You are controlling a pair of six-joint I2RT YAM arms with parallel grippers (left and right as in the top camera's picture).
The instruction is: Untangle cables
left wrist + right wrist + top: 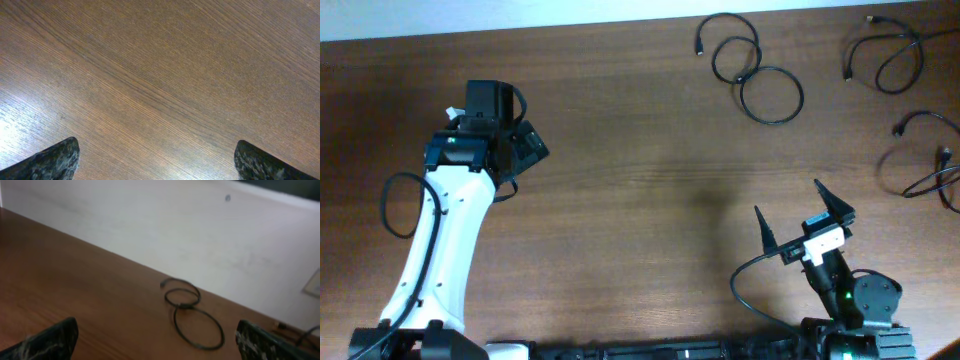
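Three thin black cables lie apart at the far right of the wooden table. One coiled cable forms several loops at the back centre-right; it also shows in the right wrist view. A second cable lies at the back right corner. A third cable lies at the right edge. My left gripper is open and empty over bare wood at the left. My right gripper is open and empty near the front right, well short of the cables.
A white wall borders the table's far edge. A thick black arm wire loops beside the left arm, another curls by the right arm's base.
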